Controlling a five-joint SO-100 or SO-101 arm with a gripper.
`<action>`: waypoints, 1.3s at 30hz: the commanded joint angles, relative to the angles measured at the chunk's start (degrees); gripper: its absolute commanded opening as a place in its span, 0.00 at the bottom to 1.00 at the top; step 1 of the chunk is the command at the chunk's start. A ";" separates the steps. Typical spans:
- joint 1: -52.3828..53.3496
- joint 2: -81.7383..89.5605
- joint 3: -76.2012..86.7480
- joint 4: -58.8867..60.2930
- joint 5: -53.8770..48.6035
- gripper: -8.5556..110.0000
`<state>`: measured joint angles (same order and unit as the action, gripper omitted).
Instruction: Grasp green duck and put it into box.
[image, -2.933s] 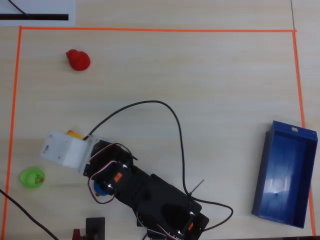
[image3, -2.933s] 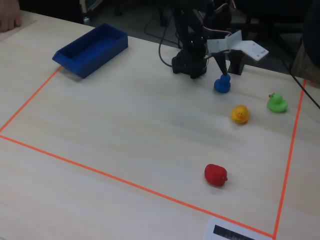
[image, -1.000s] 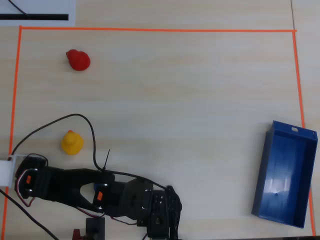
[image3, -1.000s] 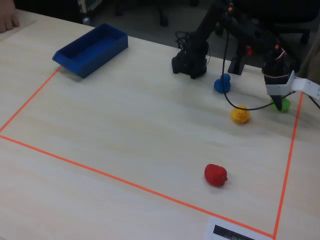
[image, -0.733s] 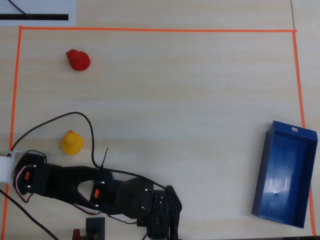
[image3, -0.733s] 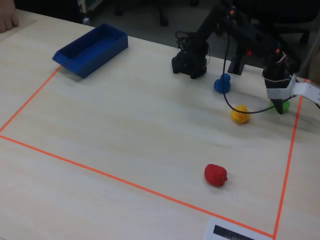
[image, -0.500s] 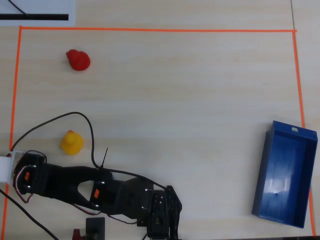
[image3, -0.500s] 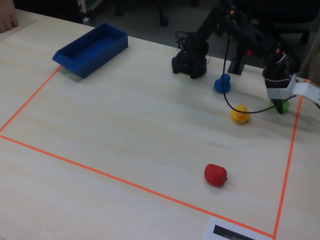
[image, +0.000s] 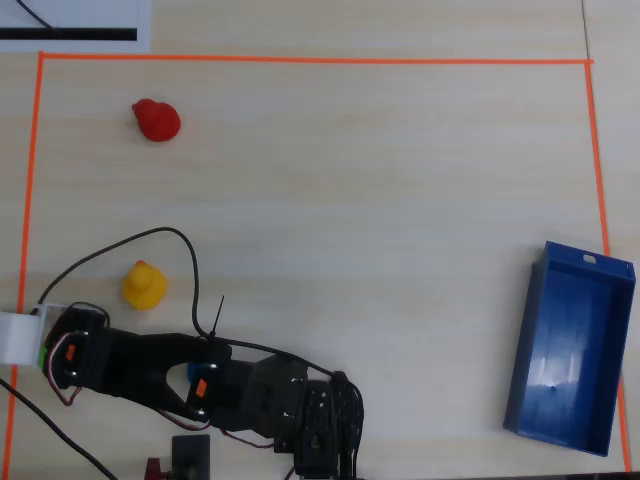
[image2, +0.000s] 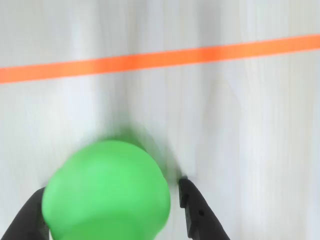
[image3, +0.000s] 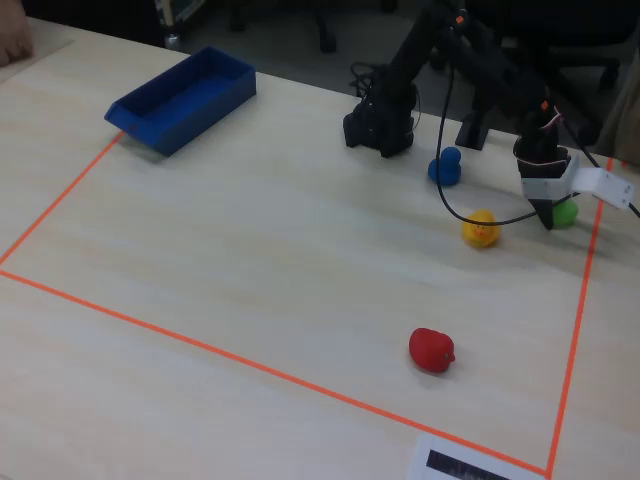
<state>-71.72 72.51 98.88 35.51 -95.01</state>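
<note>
The gripper (image2: 112, 210) sits low over the green duck (image2: 106, 192), its two dark fingers (image2: 197, 212) flanking the duck closely on either side; whether they are actually pressing on it can't be told. In the fixed view the green duck (image3: 565, 212) rests on the table by the orange tape line (image3: 578, 310). At nine o'clock from it is the yellow duck (image3: 480, 228), with the blue duck (image3: 445, 167) at about ten o'clock. Far off, also toward ten o'clock, the box (image3: 182, 98) stands with nothing inside, its interior bare in the overhead view too (image: 570, 345).
</note>
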 joint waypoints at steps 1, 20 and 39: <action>1.14 3.87 0.35 -0.88 0.18 0.34; 1.41 5.62 0.79 -2.20 0.53 0.12; 13.89 36.39 1.41 13.45 0.00 0.07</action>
<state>-62.84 100.46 102.04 46.05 -93.52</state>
